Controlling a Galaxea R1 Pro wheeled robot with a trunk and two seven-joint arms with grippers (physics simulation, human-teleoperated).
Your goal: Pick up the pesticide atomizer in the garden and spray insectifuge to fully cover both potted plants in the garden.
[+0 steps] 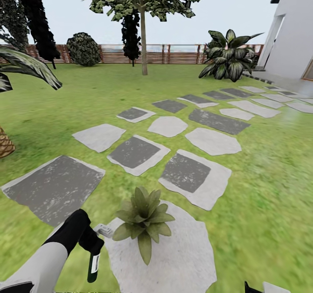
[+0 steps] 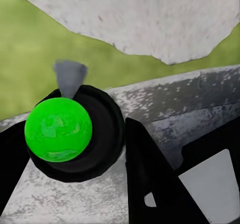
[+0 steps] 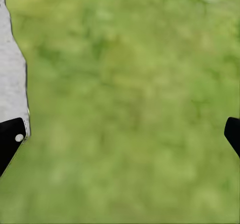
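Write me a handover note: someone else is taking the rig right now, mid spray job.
Left gripper: shut on the spray bottle, nozzle aimed toward the potted plant.
Right gripper: open, holding nothing, above grass.
Plant sits on a pale stepping stone just ahead.
Done: bottle picked up and brought to a plant.
Left: cover this plant with spray, then find and spray the second one.

A tree (image 1: pixel 143 28), a round bush (image 1: pixel 83 49) and a white house wall (image 1: pixel 292 28).
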